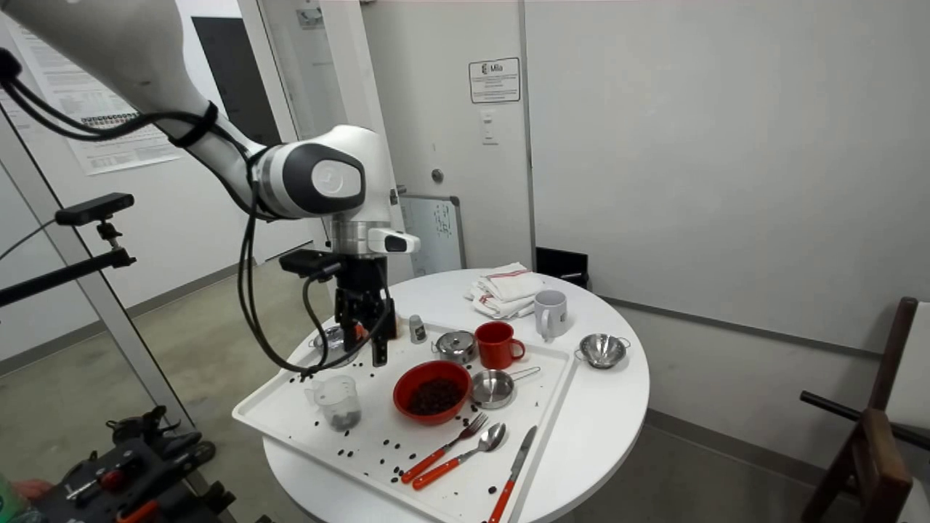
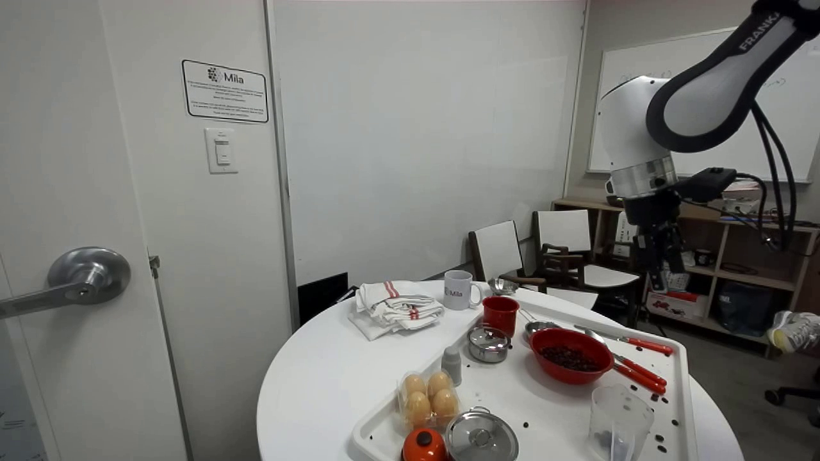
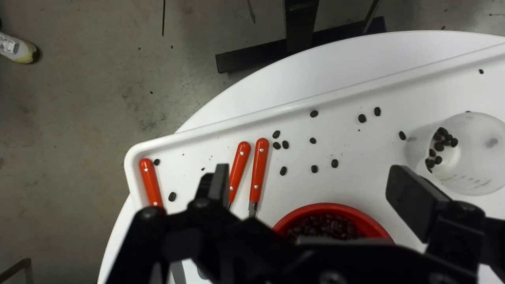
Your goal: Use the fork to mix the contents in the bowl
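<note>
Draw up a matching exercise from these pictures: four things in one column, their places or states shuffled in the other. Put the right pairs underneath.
Things
1. fork
2. red bowl
3. claw
4. towels

Places and states
A. folded on the white table, off the tray
B. open and gripping nothing
C. lying on the tray beside the spoon
D. containing dark beans

Right pairs
1-C
2-D
3-B
4-A
</note>
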Robot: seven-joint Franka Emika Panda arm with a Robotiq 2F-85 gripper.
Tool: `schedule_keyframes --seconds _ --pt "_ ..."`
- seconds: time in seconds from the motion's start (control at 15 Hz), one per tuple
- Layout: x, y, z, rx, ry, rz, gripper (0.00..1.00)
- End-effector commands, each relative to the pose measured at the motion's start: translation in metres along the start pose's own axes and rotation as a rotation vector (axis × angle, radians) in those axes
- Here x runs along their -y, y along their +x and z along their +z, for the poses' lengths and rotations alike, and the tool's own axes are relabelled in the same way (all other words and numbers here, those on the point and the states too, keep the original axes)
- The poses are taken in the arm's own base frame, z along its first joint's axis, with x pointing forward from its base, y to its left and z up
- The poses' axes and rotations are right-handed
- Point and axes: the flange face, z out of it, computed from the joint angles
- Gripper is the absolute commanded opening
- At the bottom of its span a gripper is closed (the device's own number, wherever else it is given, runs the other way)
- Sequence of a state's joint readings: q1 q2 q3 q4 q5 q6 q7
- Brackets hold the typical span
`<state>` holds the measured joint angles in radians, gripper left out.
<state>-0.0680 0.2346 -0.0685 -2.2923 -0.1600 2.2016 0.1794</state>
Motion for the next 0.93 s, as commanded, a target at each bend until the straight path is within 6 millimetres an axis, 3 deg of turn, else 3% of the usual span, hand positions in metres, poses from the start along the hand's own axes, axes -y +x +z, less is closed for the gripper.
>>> schedule_keyframes --seconds 0.0,0.47,0.53,0.87 --pt "-0.003 0.024 0.036 0.042 0.017 0.033 1.0" --pt "0.002 0.055 0.095 0.147 0.011 0.108 1.0" --pt "0.003 0.039 0.086 0.133 0.017 0.057 1.0" --pt "0.004 0.042 0.091 0.14 0.013 0.059 1.0"
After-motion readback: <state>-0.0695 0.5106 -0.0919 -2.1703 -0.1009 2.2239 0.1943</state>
